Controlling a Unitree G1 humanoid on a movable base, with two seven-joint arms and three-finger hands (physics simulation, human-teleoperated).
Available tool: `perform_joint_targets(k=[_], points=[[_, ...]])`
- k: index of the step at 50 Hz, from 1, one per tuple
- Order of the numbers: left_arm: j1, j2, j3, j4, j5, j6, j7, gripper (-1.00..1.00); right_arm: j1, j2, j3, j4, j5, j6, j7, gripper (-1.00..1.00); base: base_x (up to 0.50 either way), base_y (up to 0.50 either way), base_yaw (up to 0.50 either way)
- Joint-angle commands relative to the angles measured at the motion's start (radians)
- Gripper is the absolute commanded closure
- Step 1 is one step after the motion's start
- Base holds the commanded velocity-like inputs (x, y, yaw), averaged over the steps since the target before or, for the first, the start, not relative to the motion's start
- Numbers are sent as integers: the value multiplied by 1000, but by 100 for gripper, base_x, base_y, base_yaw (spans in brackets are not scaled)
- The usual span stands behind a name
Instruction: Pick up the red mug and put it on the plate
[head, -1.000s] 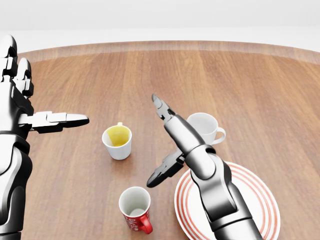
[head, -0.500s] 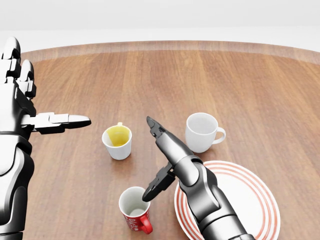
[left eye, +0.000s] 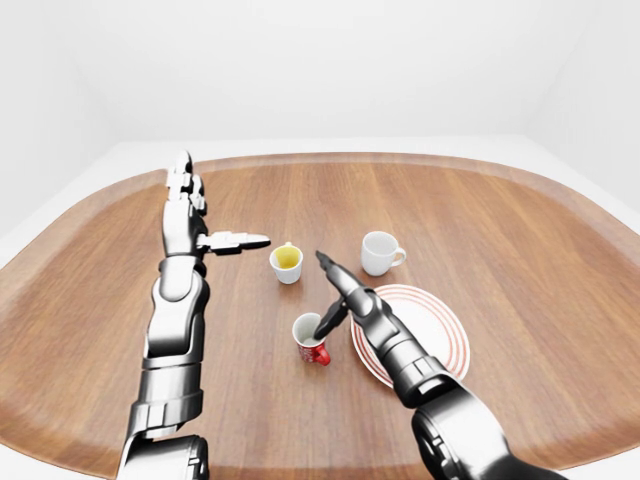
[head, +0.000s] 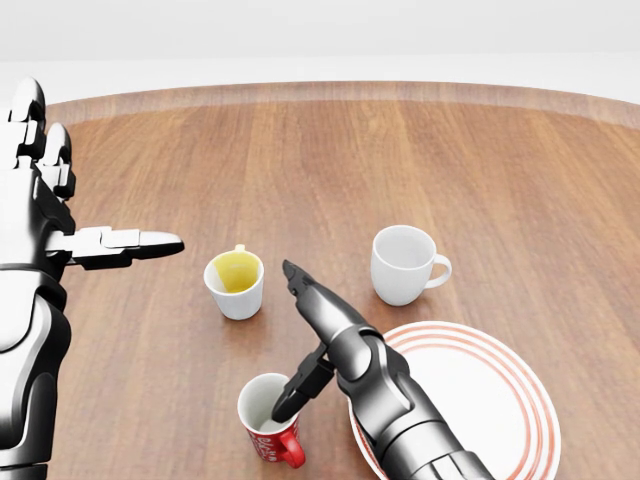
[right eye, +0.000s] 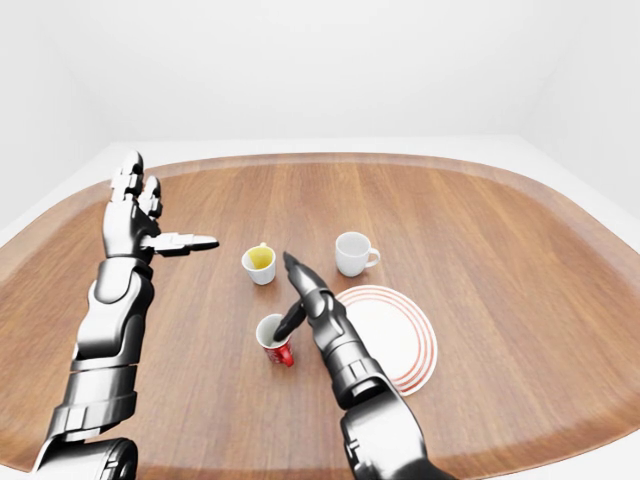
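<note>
The red mug (head: 268, 440) stands upright near the bottom of the head view, with a white inside and its handle turned to the lower right. The white plate with red rings (head: 490, 400) lies just to its right. My right hand (head: 285, 340) is open above the mug. Its long fingers (head: 310, 300) point up-left and its thumb (head: 292, 393) reaches down over the mug's mouth. No finger closes round the mug. My left hand (head: 90, 190) is open and empty at the left edge, well away from the mug.
A small white cup with a yellow inside (head: 236, 283) stands above and left of the red mug. A plain white mug (head: 400, 262) stands above the plate. The wooden table's curved rim (head: 320, 90) runs along the top.
My right hand has moved down and left from beside the white mug to the red mug, and its thumb now hangs over the mug's mouth. The left hand barely moved.
</note>
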Motion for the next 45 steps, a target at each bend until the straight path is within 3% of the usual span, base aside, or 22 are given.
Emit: perform_joint_targets(k=[1, 45], points=[[1, -1, -1, 0, -1, 0, 0, -100, -36, 21, 4, 96, -4, 0, -28, -100, 0, 0, 0], [11, -4, 1, -16, -10, 0, -1, -100, -114, 88, -4, 319, -38, -4, -71, -100, 0, 0, 0]])
